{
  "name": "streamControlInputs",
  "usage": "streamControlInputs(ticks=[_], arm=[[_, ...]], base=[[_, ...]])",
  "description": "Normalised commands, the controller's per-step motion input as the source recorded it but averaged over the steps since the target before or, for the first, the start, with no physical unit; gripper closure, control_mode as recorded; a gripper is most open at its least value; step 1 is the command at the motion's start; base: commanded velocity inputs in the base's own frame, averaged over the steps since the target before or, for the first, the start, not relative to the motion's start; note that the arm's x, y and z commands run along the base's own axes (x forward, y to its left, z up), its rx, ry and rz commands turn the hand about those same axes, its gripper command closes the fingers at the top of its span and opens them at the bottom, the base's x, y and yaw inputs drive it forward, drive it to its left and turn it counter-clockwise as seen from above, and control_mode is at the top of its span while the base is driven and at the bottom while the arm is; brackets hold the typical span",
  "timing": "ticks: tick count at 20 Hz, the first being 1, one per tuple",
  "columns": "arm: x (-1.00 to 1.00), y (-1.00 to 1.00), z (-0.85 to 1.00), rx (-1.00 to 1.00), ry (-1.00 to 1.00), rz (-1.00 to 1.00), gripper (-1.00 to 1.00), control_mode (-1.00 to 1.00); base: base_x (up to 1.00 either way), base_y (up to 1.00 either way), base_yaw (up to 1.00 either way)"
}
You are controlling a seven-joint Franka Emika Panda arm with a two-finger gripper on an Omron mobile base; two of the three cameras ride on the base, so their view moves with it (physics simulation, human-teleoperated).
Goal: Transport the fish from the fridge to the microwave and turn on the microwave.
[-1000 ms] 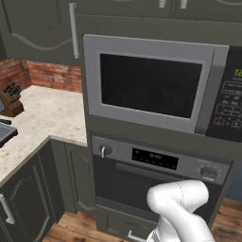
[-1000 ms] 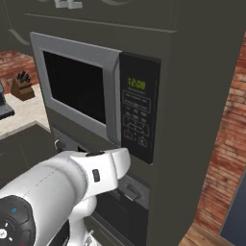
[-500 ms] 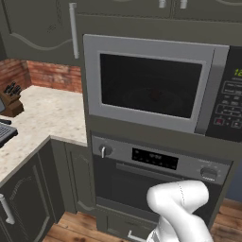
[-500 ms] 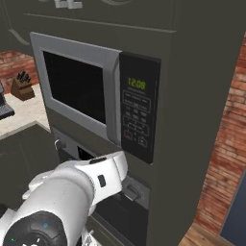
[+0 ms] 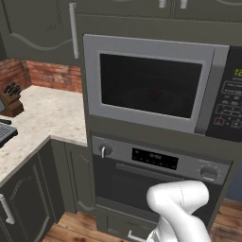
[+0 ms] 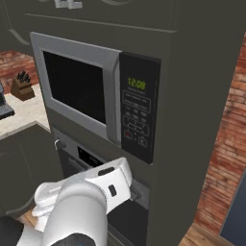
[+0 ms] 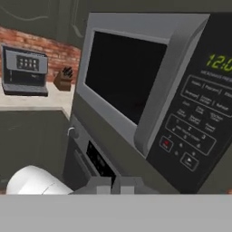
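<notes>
Silver-grey microwave [image 7: 149, 90] sits closed just above the shut end effector [image 7: 117, 185].

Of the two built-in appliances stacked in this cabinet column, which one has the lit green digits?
The microwave, the upper one: its black button panel shows green digits. The oven below has knobs and a dark display.

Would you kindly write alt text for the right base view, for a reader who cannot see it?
A built-in silver-grey microwave with its door shut shows green digits on its black button panel. Below it, the robot's white arm reaches toward the oven. A knife block stands on the counter at the far left.
</notes>
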Motion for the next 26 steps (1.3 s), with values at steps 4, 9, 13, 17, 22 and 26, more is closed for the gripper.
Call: streamControlInputs(ticks=[4,9,13,17,22,26], arm=[[0.00,0.00,-0.24,-0.01,-0.10,0.04,1.00,-1.00],[0.00,0.00,-0.22,-0.03,-0.15,0.01,1.00,-1.00],[0.14,0.00,-0.23,-0.03,-0.14,0.00,1.00,-1.00],[0.34,0.00,-0.24,-0.06,-0.09,0.00,1.00,-1.00],[0.32,0.00,-0.19,-0.06,-0.07,0.00,1.00,-1.00],[0.19,0.00,-0.07,-0.04,-0.09,0.00,1.00,-1.00]], base=[[0.00,0.00,0.00],[0.00,0.00,0.00],[0.00,0.00,0.00],[0.00,0.00,0.00],[0.00,0.00,0.00],[0.00,0.00,0.00]])
